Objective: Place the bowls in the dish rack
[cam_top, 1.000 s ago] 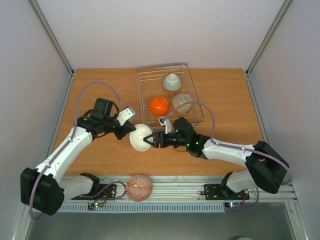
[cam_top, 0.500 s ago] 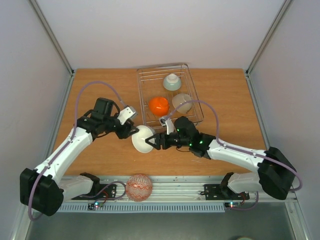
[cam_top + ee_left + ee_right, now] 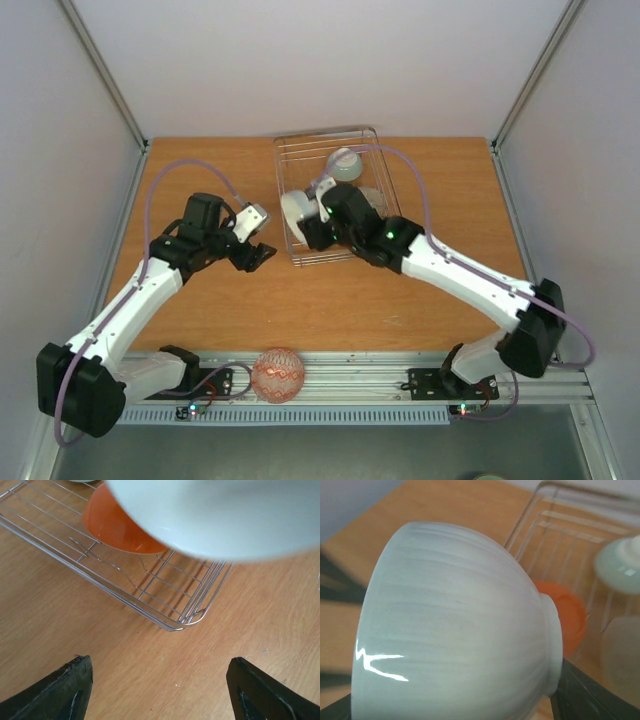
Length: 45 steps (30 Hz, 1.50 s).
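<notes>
My right gripper [image 3: 306, 226] [image 3: 470, 700] is shut on the plain white bowl [image 3: 294, 211] [image 3: 455, 620] [image 3: 215, 515]. It holds the bowl tilted on its side over the near left part of the wire dish rack [image 3: 380, 150] [image 3: 175, 625] [image 3: 555, 515]. An orange bowl [image 3: 115, 527] [image 3: 570, 615] lies in the rack just under it, hidden by the arm in the top view. A pale upturned bowl [image 3: 345, 163] [image 3: 620, 565] and a beige bowl [image 3: 372, 198] [image 3: 620, 650] also sit in the rack. Left of the rack, my left gripper [image 3: 262, 256] [image 3: 160, 680] is open over bare wood. A red-patterned bowl [image 3: 277, 374] rests at the near edge.
The wooden table [image 3: 440, 200] is walled by white panels on three sides. The red-patterned bowl lies on the metal rail [image 3: 350, 375] between the two arm bases. My right arm reaches diagonally across the near right part of the table to the rack.
My left gripper has opened and let go of the white bowl. My right gripper has carried that bowl away from it, up over the rack's near left part.
</notes>
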### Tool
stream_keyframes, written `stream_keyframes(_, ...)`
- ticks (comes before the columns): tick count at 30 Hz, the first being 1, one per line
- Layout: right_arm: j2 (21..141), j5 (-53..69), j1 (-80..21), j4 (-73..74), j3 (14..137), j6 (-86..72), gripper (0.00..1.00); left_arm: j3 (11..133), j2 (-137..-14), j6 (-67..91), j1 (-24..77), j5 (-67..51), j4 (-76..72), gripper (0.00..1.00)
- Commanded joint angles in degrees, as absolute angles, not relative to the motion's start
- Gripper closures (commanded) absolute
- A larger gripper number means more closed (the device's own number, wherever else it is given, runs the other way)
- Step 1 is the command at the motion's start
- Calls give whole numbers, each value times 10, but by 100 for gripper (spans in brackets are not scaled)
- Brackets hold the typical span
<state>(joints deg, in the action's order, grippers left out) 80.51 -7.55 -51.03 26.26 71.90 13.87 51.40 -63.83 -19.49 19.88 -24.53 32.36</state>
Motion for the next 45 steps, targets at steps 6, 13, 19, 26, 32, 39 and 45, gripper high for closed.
stream_keyframes(6,1007,-244,-463,308,971,280,99,497,-631,-201,197,-248,318,28)
stream_keyframes(13,1165,-305,-431,311,1115,342,99,498,-640,-204,197,-262,324,29)
stream_keyframes(19,1268,-345,-413,302,1219,388,99,499,-646,-207,197,-267,327,30)
stream_keyframes(26,1388,-393,-405,301,1347,443,99,499,-652,-210,197,-267,330,32)
stream_keyframes(32,1494,-430,-401,304,1478,502,99,500,-657,-211,197,-268,331,33)
stream_keyframes(39,1550,-480,-396,270,1531,579,99,500,-659,-213,197,-270,332,33)
stream_keyframes(45,1577,-515,-393,248,1531,643,99,502,-665,-213,197,-275,334,34)
